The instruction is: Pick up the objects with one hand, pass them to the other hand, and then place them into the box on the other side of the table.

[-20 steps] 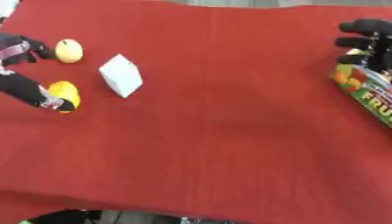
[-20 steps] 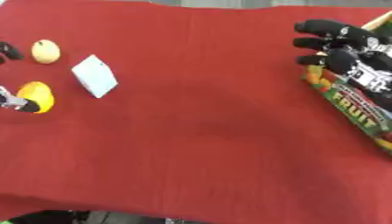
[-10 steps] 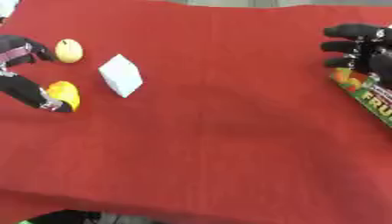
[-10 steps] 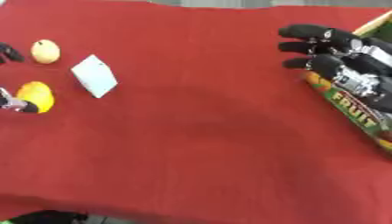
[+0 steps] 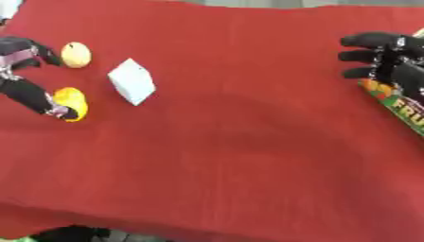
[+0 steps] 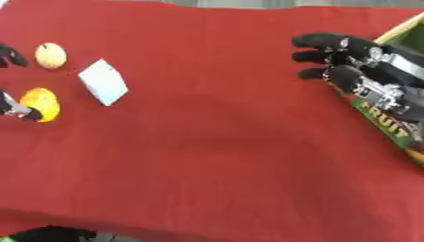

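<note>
Left robot hand (image 5: pixel 25 90) at far left, fingers bent, hovering above a smooth yellow oval fruit (image 5: pixel 71 103). Right robot hand (image 6: pixel 356 71) spread open above the box (image 6: pixel 389 120). Beyond: second yellow fruit (image 5: pixel 75 54), white block (image 5: pixel 132 81), red-covered counter (image 5: pixel 248 142).

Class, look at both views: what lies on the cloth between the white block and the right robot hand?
Nothing: between the white block and the right robot hand only bare red cloth shows, clearest in the right eye view.
</note>
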You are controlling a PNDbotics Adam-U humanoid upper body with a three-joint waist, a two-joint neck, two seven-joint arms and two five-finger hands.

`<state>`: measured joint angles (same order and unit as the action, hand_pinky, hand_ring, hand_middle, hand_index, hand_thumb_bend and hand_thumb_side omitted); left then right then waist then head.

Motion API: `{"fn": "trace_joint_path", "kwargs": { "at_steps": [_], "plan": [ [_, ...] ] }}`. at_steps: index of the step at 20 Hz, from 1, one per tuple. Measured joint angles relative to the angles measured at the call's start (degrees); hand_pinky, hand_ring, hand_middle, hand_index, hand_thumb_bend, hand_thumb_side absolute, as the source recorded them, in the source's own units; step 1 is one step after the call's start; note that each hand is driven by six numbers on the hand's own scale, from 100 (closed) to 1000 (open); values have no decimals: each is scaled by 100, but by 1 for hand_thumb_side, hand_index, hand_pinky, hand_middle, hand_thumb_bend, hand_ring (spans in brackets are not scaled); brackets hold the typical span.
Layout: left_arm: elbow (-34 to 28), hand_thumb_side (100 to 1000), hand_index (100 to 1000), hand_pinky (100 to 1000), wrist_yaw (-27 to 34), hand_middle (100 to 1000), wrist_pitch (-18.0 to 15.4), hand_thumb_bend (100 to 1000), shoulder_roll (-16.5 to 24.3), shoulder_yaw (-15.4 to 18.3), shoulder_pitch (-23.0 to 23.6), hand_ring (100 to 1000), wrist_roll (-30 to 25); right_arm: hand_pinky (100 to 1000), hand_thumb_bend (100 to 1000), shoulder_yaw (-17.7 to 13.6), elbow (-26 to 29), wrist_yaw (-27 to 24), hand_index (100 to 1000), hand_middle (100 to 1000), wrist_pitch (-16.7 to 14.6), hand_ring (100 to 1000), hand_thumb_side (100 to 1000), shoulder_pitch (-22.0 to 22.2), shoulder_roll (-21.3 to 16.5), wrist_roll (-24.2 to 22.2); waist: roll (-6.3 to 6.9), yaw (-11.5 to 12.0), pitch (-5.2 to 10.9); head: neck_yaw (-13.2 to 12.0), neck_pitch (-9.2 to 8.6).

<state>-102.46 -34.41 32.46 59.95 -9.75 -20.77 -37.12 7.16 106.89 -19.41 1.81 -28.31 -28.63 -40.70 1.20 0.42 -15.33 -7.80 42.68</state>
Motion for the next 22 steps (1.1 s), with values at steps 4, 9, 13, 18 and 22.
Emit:
{"fn": "trace_joint_path", "kwargs": {
  "at_steps": [4, 9, 13, 18, 22],
  "plan": [
    [112, 331, 848, 873, -97, 827, -60, 766, -5, -51, -46, 857, -60, 935, 100, 1, -32, 4, 979, 995, 3, 1000, 600, -8, 15, -5, 3, -3, 0, -25, 0],
    [302, 338, 843, 874, -164, 827, -109, 786, -58, -97, -66, 859, -109, 935, 100, 2, -38, 40, 979, 995, 5, 1000, 603, -8, 16, -10, 15, -9, 0, -45, 0],
    [442, 336, 841, 872, -208, 825, -148, 786, -88, -144, -98, 859, -148, 936, 100, 30, -62, 57, 979, 995, -4, 1000, 605, -7, 16, -40, 16, -12, 0, -64, -2],
    [586, 337, 838, 869, -299, 825, -172, 740, -140, -199, -184, 856, -172, 936, 100, 40, -66, 95, 979, 993, -17, 1000, 607, -6, 18, -65, 14, -14, 0, -70, -5],
    [771, 333, 835, 866, -365, 823, -171, 720, -224, -246, -279, 854, -171, 936, 100, 67, -67, 102, 979, 993, -17, 1000, 611, 2, 20, -84, 10, -31, 0, -69, -8]
  ]
}}
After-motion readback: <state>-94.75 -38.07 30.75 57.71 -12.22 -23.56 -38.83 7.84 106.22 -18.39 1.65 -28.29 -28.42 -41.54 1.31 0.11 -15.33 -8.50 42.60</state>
